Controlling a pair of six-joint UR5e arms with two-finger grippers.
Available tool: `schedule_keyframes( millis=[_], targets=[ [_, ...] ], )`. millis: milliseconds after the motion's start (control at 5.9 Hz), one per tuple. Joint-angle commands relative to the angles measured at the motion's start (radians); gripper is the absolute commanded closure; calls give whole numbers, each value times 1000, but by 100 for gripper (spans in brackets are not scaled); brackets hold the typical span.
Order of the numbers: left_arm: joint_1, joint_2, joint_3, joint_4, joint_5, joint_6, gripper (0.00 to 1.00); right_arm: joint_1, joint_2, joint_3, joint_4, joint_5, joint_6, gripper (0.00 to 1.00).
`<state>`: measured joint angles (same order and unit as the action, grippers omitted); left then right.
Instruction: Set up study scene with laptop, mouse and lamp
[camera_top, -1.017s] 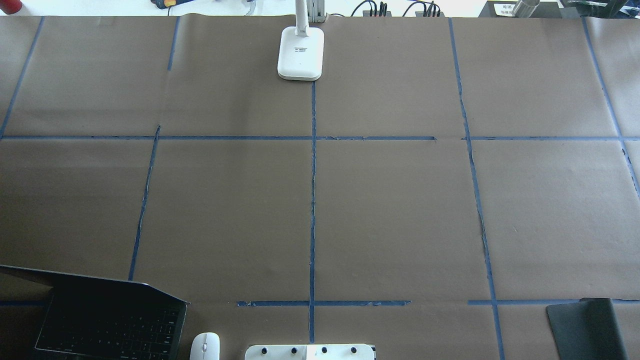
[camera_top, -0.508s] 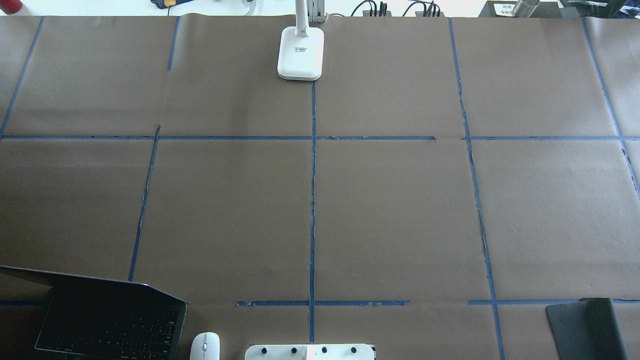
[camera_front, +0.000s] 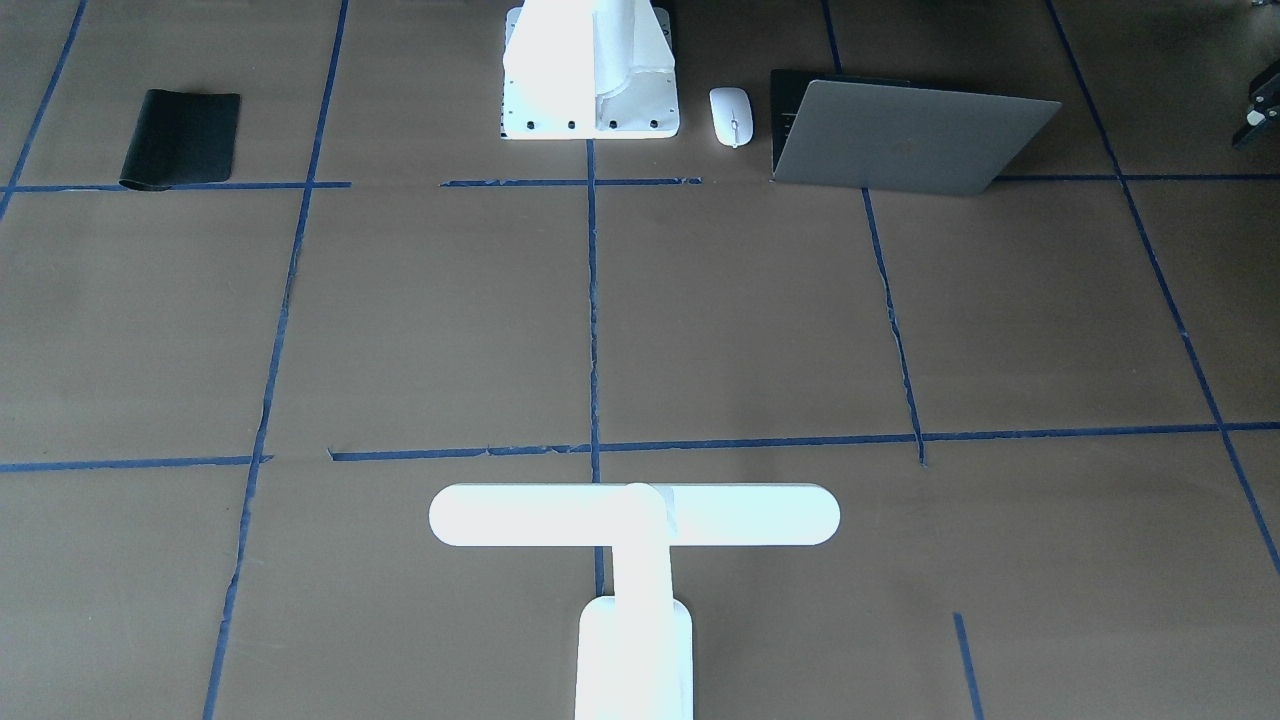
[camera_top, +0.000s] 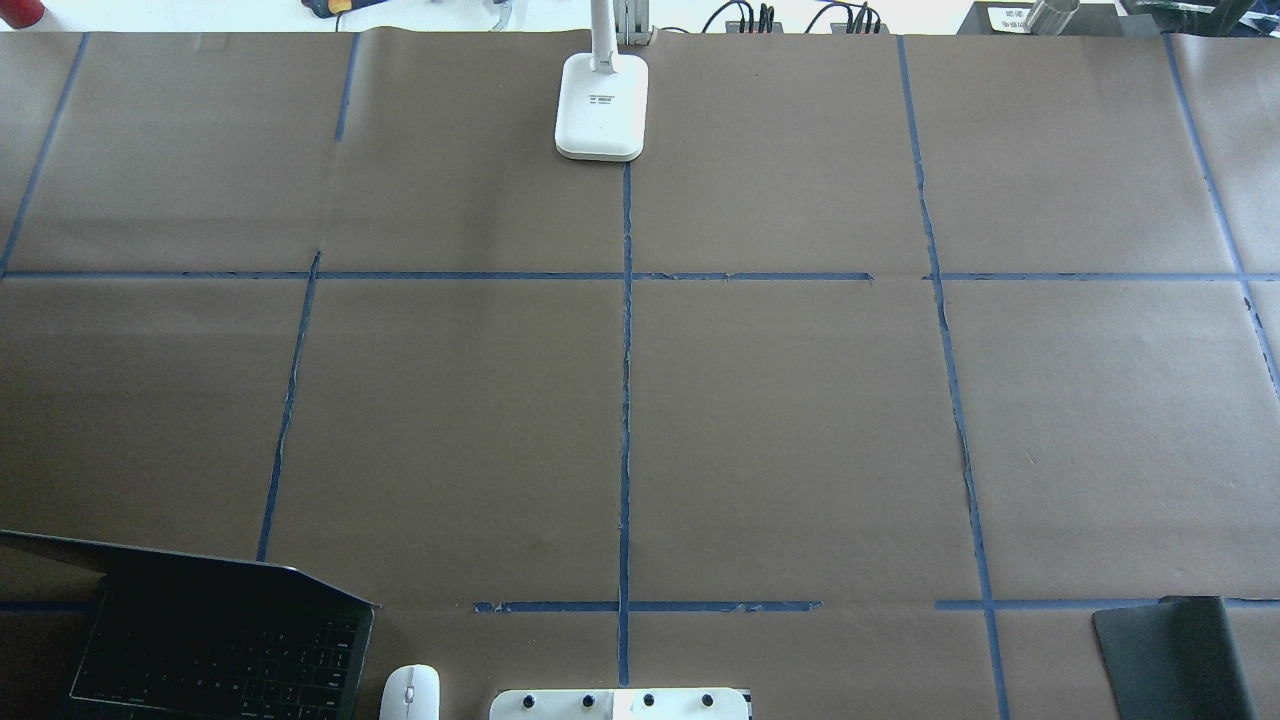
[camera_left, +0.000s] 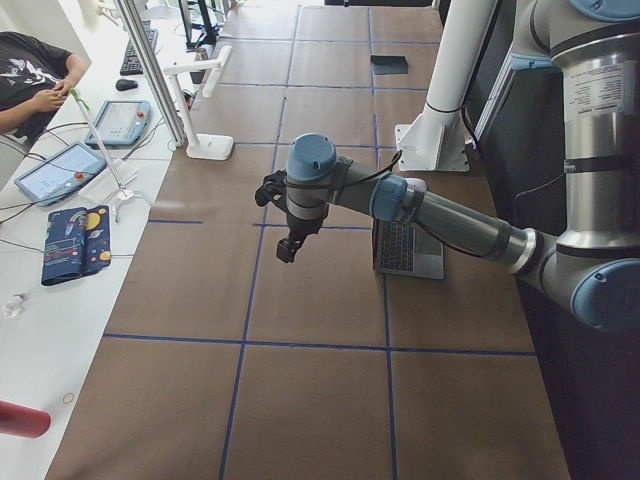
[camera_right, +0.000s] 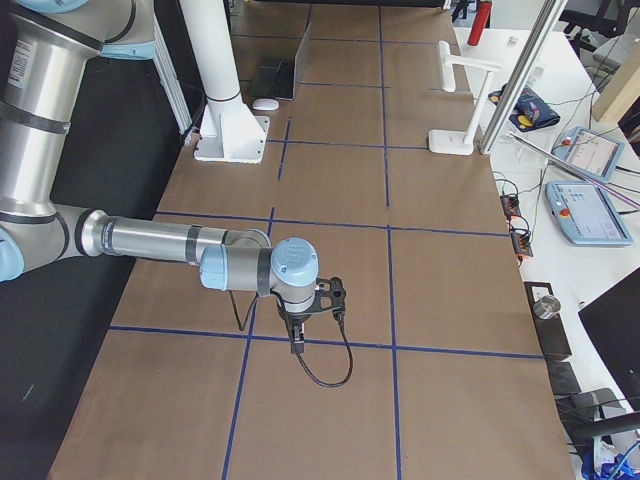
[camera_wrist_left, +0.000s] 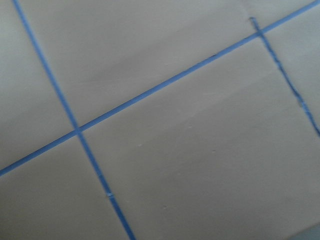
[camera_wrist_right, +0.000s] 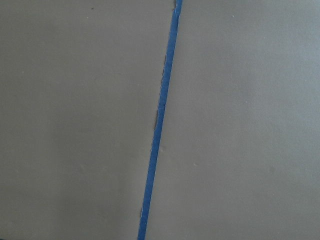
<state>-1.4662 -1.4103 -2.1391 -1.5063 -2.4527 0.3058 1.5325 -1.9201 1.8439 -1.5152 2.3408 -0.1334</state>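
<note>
**Three items apart on the table, both arms hovering with nothing in them**

Close to the robot's base you have the laptop. It sits open at the near edge on the robot's left side, with its keyboard toward the robot and its lid tilted back. Just beside it, apart from it, lies the mouse, between the laptop and the white mount. On the robot's right, at the same near edge, lies a black mat, well apart from the rest.

Further out, look at the side views. The left gripper hangs pointing down over the brown paper, near the laptop but clear of it. The right gripper hangs over the paper near a blue tape line, with a black cable looped under it. You cannot tell from these views how wide either pair of fingers stands. Nothing shows between them. Both wrist cameras give you only paper and tape, save for a corner of the laptop in the left one.

At the far edge, on your side, the lamp stands upright with its base at the end of the centre tape line and its bar lying across it.
</note>
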Motion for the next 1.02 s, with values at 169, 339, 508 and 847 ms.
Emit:
schedule_keyframes(
  millis=[169, 339, 508, 847],
  targets=[
    [235, 31, -197, -9, -11, -8, 0, 0, 0, 1, 1, 0, 0, 0],
    [303, 34, -199, -23, -8, 33, 2, 0, 0, 2, 1, 2, 1, 0],
    [335, 65, -197, -87, -8, 143, 2, 0, 1, 2, 1, 2, 1, 0],
    [432, 125, -191, -243, 1, 208, 1, 0, 0, 2, 0, 2, 1, 0]
  ],
)
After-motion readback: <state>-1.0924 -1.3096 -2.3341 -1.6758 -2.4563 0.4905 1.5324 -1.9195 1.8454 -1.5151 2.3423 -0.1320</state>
